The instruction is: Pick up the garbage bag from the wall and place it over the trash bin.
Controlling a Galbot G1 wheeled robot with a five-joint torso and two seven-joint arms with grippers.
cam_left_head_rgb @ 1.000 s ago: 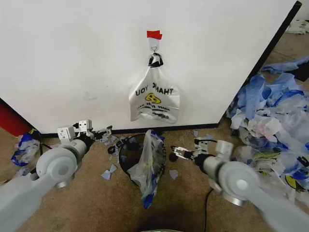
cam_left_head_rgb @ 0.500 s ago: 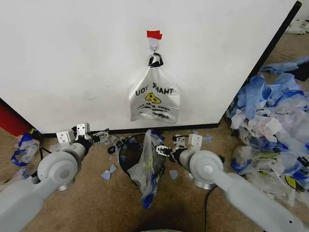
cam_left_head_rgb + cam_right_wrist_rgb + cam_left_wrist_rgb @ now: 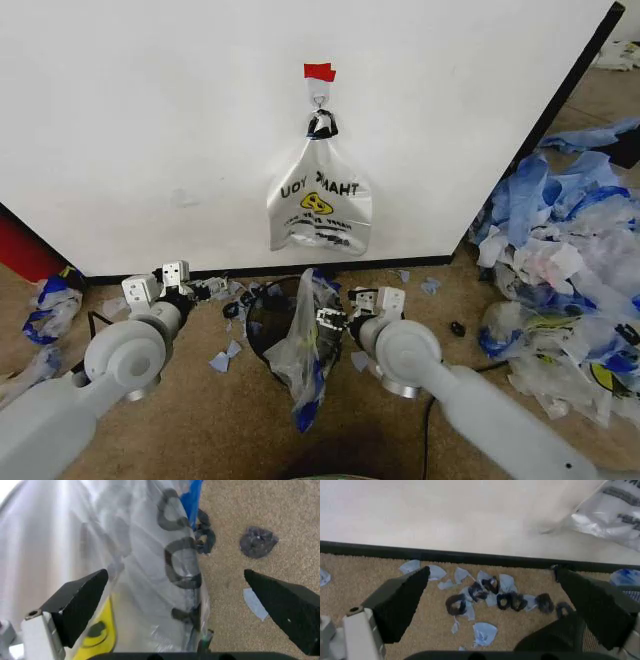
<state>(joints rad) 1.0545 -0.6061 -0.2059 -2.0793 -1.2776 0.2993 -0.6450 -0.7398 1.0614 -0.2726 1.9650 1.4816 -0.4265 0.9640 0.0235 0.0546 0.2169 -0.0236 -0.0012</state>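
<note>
Clear bag w/ blue trim: garbage bag [image 3: 308,345] draped over trash bin [image 3: 262,322], crumpled, hanging down front; black print and yellow patch close up [image 3: 140,573].
R gripper [image 3: 331,320]: at bag's side, jaws wide apart.
L gripper [image 3: 208,288]: low by wall base, jaws apart.
Bin: mostly hidden by bag.
Wall [image 3: 150,120]: second smiley bag [image 3: 320,205] on hook.
</note>
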